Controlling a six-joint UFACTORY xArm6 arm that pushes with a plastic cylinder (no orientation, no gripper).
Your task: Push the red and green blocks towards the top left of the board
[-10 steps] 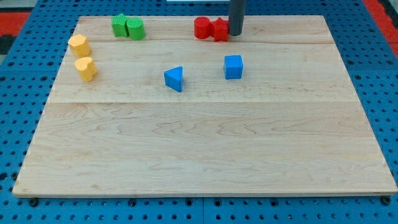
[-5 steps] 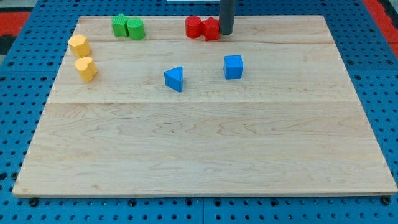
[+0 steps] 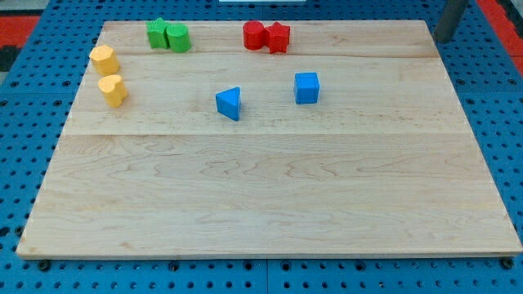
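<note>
Two red blocks touch near the view's top centre: a rounded red block (image 3: 254,35) on the left and a red star-shaped block (image 3: 278,37) on the right. Two green blocks touch at the top left: a green star-like block (image 3: 157,33) and a green cylinder (image 3: 177,37). My tip (image 3: 442,39) is at the board's top right corner, far to the right of the red blocks and touching no block.
Two yellow blocks (image 3: 104,59) (image 3: 112,90) stand near the left edge. A blue triangular block (image 3: 230,103) and a blue cube (image 3: 306,87) sit mid-board. The wooden board (image 3: 270,204) lies on a blue pegboard.
The red pair was pushed a little to the left by my tip. Then the tip left them and moved far right to the board's top right corner.
</note>
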